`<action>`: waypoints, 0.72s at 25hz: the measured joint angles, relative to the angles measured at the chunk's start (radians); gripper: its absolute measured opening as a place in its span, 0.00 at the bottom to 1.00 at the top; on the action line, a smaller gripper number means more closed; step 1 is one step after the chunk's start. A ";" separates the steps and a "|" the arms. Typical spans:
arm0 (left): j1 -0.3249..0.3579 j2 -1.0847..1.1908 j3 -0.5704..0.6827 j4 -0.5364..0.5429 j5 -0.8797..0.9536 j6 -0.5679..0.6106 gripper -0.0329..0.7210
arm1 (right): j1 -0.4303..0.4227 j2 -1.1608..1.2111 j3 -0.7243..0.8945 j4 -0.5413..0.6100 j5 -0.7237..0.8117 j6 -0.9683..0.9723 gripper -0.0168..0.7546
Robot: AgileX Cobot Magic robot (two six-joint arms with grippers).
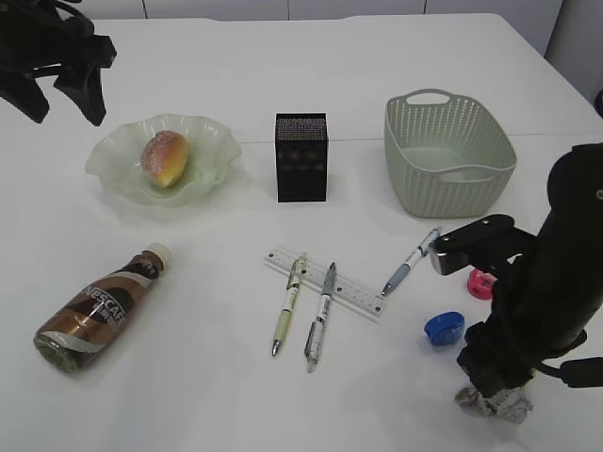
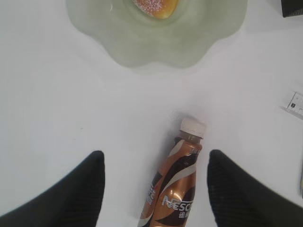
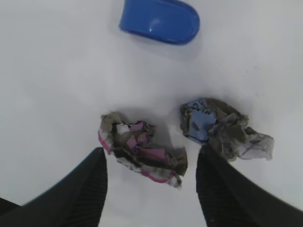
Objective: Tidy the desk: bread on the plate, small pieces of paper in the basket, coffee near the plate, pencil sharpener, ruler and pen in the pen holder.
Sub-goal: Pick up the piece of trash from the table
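Right wrist view: crumpled paper [image 3: 142, 152] between fingers [image 3: 80, 189].

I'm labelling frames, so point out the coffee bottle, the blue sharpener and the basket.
coffee bottle [image 1: 94, 309]: exterior view, on its label.
blue sharpener [image 3: 159, 21]: right wrist view, middle of its body.
basket [image 1: 415, 155]: exterior view, on its front wall.

One crumpled paper piece [image 3: 142, 152] lies between the right gripper [image 3: 151, 189] fingers, another [image 3: 225, 130] just outside the right finger, the pencil sharpener [image 3: 160, 20] ahead.
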 joint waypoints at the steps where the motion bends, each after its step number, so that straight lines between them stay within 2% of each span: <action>1: 0.000 0.000 0.000 0.000 0.000 0.000 0.69 | 0.000 0.010 0.000 0.000 0.000 0.000 0.63; 18: 0.000 0.000 0.000 0.000 0.000 0.000 0.69 | 0.000 0.060 0.000 0.019 -0.033 0.000 0.63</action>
